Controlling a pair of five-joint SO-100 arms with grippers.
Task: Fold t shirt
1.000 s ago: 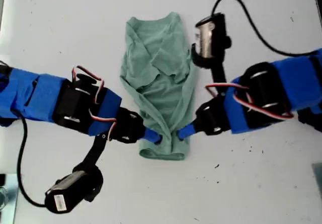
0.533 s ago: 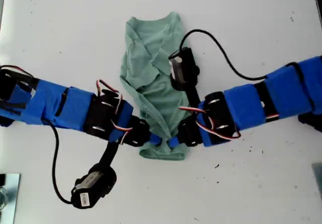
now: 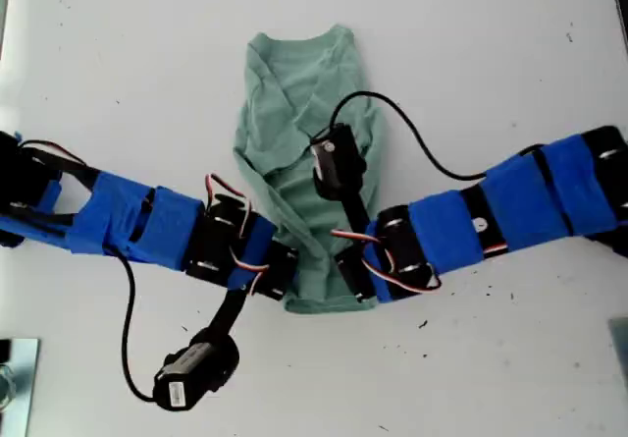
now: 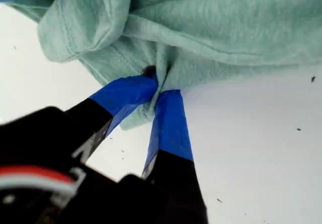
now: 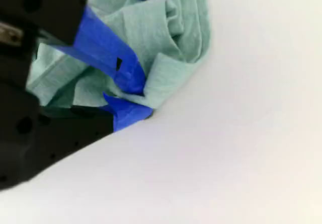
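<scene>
Both tools are clamped on cloth. The first tool [image 4: 157, 85] has its blue-taped jaws squeezed together on a small gather of the t shirt [image 3: 294, 93], next to a rolled hem. The second tool [image 5: 138, 99] has its jaws nearly closed on a folded edge of the same cloth.

In the exterior view, an arm [image 3: 147, 231] wrapped in blue reaches in from the left. Its black camera [image 3: 196, 368] hangs over the bare white surface [image 3: 491, 44] below it. At the middle lies the t shirt, a pale sage-green knit. It is drawn into a long narrow shape running from the top of the view down. The upper end is broader and flatter, with a rounded edge. Diagonal creases and overlapping folds run down the body. The lower end is bunched tight where both arms meet it, with a short strip of hem showing below them. From the right comes the other arm [image 3: 510, 211], and its camera [image 3: 334, 162] sits over the middle of the cloth.
</scene>
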